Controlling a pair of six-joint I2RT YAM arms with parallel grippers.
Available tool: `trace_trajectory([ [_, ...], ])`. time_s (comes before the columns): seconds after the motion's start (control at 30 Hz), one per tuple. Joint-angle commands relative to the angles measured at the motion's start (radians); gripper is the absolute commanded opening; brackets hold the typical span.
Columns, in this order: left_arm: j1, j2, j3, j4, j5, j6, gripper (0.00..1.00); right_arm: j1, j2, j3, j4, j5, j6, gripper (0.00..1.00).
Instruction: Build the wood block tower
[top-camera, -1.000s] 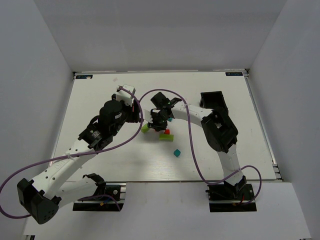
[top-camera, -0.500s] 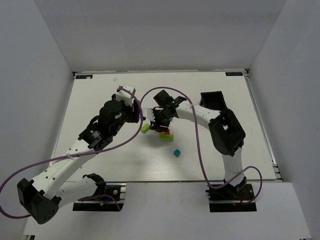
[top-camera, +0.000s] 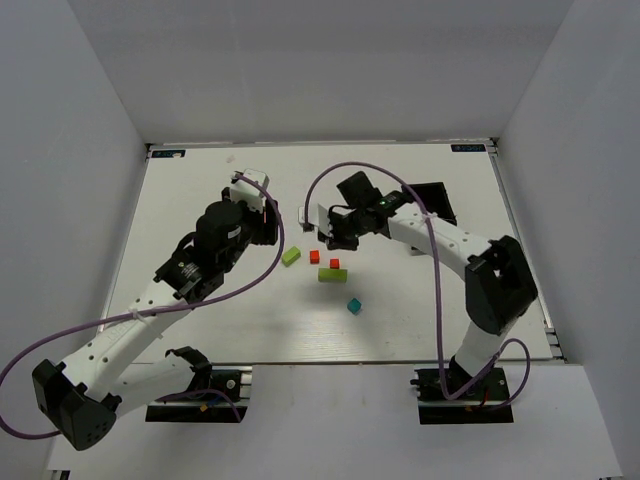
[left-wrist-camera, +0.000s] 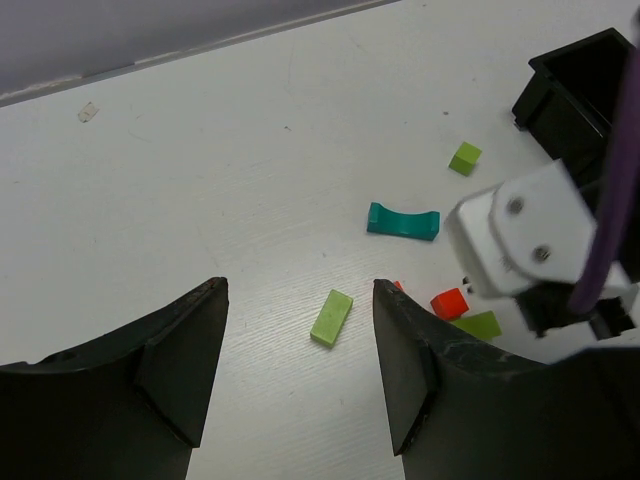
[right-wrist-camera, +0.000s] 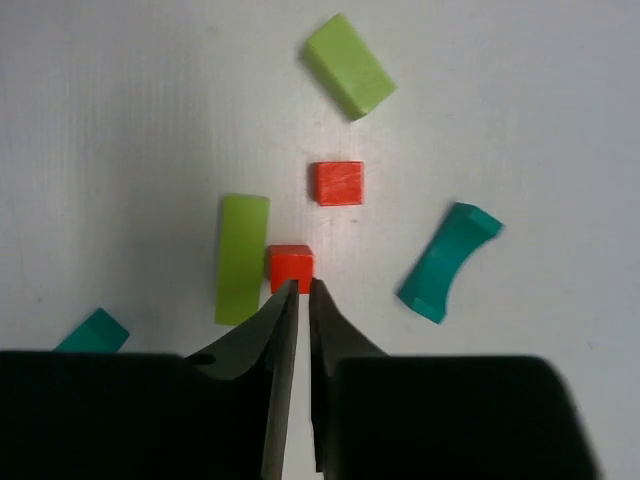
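**A:** Left fingers?

**B:** Spread wide, nothing in them. They hover over the desk. From the wrist view, a lime bar lies flat on the desk in the gap between them, touching neither.

**A:** Right fingers?

**B:** Pressed together with only a slit between, nothing held. The tips hover well above a red cube. They don't touch it.

**A:** And the tower?

**B:** None standing. The tower blocks lie singly at mid-desk between the two arms, none on top of another.

**A:** Layout?

**B:** A second lime bar lies just beside the red cube below the tips. It looks like it touches, but I can't be sure. A second red cube sits a little beyond, apart. The first lime bar lies farther out again, toward the left arm and turned at an angle. A teal arch lies flat on its side, off to the other side of the fingertips. A teal cube sits alone, nearer the arm bases.

**A:** Anything else?

**B:** A black bin toward the far right, with a small lime cube on the desk near it.
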Motion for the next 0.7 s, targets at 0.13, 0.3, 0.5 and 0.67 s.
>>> trace_trajectory([
  [0.13,0.004,-0.062,-0.016,0.018,-0.009,-0.003,0.7,0.007,0.14,0.018,-0.17,-0.132,-0.145,0.47],
  [0.3,0.004,-0.062,-0.016,0.018,-0.009,-0.003,0.71,0.009,0.123,-0.048,-0.096,-0.128,-0.151,0.51],
  [0.5,0.004,-0.062,-0.016,0.018,-0.009,-0.003,0.71,0.013,0.157,-0.044,-0.093,-0.131,-0.137,0.55],
  [0.67,0.004,-0.062,-0.016,0.027,-0.009,-0.003,0.71,0.016,0.157,-0.062,-0.044,-0.135,-0.116,0.58],
])
